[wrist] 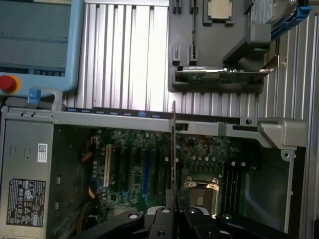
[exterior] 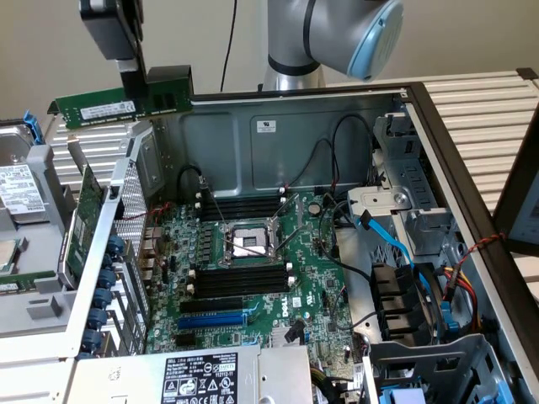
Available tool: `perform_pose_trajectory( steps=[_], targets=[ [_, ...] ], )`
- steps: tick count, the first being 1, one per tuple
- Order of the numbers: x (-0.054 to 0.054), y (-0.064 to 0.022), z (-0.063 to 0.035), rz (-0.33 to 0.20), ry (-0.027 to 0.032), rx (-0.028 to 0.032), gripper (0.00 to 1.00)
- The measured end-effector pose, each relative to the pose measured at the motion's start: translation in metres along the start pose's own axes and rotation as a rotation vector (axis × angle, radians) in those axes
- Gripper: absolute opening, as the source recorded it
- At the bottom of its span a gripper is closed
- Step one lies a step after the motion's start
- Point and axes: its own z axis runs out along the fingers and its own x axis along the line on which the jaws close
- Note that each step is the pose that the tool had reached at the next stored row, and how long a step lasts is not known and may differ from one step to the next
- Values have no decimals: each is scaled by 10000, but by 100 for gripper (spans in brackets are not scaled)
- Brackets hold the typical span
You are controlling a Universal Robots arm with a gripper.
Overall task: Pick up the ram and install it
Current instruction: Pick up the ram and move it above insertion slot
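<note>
The ram [exterior: 93, 108] is a long thin green stick with a white label strip, held level in the air above the back left corner of the open computer case. My gripper [exterior: 135, 93] is shut on it near its middle. In the wrist view the ram [wrist: 173, 149] shows edge-on as a thin line running out from my gripper [wrist: 173, 211], over the motherboard. Black memory slots [exterior: 244, 206] lie behind the CPU socket [exterior: 248, 244], and more black slots [exterior: 240, 278] lie in front of it, well below the ram.
A blue slot [exterior: 215, 320] lies nearer the power supply [exterior: 202, 379]. Cables and blue drive bays [exterior: 404, 286] crowd the exterior view's right side of the case. A green expansion card [exterior: 84, 219] and a hard drive [exterior: 17, 189] sit in a grey tray outside, at the left. A teach pendant [wrist: 35, 40] lies beyond.
</note>
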Motion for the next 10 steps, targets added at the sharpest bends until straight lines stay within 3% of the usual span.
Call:
perform_pose_trajectory(
  steps=[4, 10],
  targets=[
    [-53, -166, 34, 0, 45, -1, 12],
    [-153, -375, 108, 0, 180, -6, 12]
  ],
)
